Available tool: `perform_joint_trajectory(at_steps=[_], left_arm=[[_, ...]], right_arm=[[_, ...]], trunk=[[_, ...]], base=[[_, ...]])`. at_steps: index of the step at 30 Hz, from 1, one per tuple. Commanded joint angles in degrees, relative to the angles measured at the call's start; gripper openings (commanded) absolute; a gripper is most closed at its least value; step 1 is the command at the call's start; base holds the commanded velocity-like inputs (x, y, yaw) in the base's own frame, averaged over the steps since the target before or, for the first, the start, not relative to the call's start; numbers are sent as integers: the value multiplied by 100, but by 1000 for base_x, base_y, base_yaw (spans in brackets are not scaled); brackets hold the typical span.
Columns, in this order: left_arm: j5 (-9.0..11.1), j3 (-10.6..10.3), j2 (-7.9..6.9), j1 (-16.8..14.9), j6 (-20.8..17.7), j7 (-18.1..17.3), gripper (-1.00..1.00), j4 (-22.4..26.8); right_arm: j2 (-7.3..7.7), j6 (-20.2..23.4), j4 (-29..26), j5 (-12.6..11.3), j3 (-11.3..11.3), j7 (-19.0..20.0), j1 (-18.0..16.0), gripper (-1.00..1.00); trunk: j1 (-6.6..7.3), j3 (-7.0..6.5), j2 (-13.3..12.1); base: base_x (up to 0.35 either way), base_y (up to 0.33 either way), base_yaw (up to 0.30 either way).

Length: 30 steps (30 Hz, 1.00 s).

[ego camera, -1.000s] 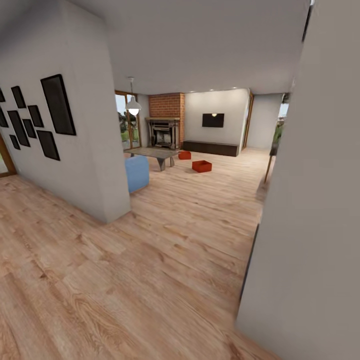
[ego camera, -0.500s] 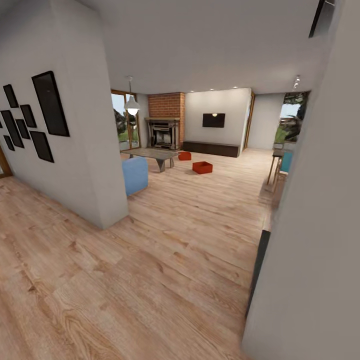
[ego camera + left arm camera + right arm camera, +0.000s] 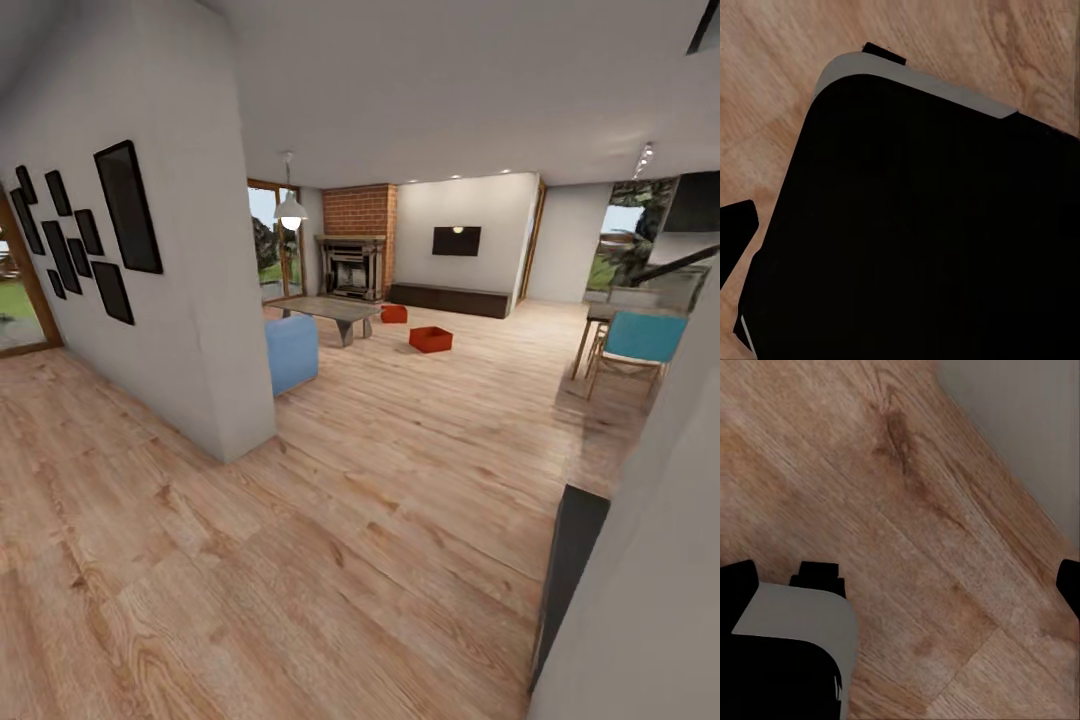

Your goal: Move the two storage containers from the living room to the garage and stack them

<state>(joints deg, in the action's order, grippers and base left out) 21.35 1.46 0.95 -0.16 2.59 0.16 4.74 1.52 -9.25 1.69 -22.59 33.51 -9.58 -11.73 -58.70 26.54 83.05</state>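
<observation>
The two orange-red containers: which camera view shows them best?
The head view. Both containers sit far off on the wood floor, one in the open, the other nearer the fireplace. The wrist views look down at floor planks and dark robot parts.

In the left wrist view the robot's body (image 3: 922,232) is a broad matte black slab with a rounded corner, edged along one side by a pale grey band, with a small black tab (image 3: 883,53) jutting past that edge. In the right wrist view a pale grey rounded panel (image 3: 799,619) sits over a black lower part, with two short black blocks (image 3: 817,573) standing at its edge.
</observation>
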Motion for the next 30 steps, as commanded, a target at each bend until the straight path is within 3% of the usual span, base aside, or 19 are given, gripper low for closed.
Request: perform_joint_trajectory(at_steps=[1,8,30], left_arm=[[20,12,2,-2,11,2,100,1],[27,12,2,-2,-3,2,100,1],[27,12,-6,-2,-40,2,100,0]], right_arm=[[-3,-32,16,-49,48,0,-5,100],[3,-32,16,-39,50,6,-5,100],[7,-26,16,-33,59,9,-5,100]], trunk=[[-3,5,2],[-3,5,2],[-3,5,2]], base=[[322,0,278],[322,0,181],[322,0,5]])
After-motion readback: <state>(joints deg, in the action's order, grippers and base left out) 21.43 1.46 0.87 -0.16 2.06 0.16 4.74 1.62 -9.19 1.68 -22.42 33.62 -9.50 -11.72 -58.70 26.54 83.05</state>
